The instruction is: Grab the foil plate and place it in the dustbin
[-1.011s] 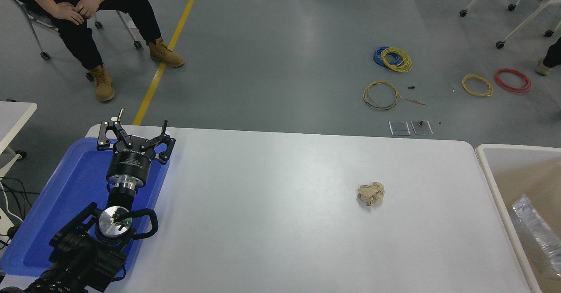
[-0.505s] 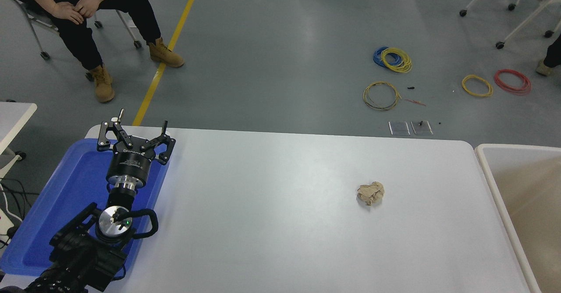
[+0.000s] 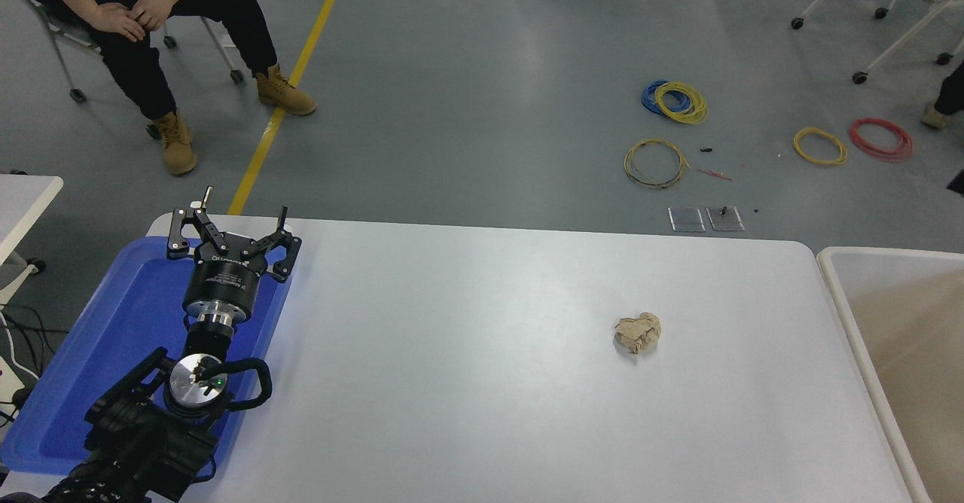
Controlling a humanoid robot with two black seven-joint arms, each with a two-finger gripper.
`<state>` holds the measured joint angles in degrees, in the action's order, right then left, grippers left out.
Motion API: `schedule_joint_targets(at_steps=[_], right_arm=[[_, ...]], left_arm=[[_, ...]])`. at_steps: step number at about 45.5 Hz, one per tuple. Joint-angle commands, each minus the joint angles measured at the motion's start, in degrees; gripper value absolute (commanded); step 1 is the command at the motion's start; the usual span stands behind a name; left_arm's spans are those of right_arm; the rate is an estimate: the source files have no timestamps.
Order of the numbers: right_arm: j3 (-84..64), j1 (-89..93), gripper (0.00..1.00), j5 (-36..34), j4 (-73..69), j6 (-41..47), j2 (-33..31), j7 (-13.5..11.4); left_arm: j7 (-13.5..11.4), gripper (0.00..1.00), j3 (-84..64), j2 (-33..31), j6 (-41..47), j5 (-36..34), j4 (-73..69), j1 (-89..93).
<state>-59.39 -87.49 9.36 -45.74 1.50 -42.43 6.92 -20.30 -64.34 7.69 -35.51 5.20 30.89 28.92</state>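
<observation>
The dustbin (image 3: 836, 292), with an off-white rim and a beige inside, stands at the table's right end; the part of its inside that shows holds nothing I can see. The foil plate is out of view. My left gripper (image 3: 230, 221) is parked at the lower left over a blue tray, open, with nothing between its fingers. Only a dark tip of my right gripper appears in the head view, at the right edge.
A flat blue tray (image 3: 120, 322) lies at the table's left end under my left arm. A small crumpled tan paper ball (image 3: 637, 332) sits right of the table's middle. A person (image 3: 143, 13) sits on a chair at the far left, beyond the table.
One second ago a shiny foil shape showed inside the dustbin at the picture's right edge; it dropped out of sight by half a second ago. My left arm has not moved.
</observation>
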Motion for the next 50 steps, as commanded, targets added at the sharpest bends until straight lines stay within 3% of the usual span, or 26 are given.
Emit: schedule_joint_targets(at_steps=[1,8,20,50], right_arm=[[-5.2,-14.1,1.00,1.0,-9.3,9.5,2.5,-0.1],[-7.1,-18.7,1.00,1.7,-10.7,18.1,4.3,-0.1],[-7.2,-26.2,1.00,9.9,-15.9,31.0,6.0,-0.1],[-7.4,-33.3,1.00,11.5,-32.7,42.2,9.2,-0.2]], left_arm=[[0.0,1.00,0.0,0.0,0.0,0.0,0.0,0.0],[0.0,1.00,0.0,0.0,0.0,0.1,0.0,0.0],[0.0,1.00,0.0,0.0,0.0,0.0,0.0,0.0],[0.0,1.00,0.0,0.0,0.0,0.0,0.0,0.0]])
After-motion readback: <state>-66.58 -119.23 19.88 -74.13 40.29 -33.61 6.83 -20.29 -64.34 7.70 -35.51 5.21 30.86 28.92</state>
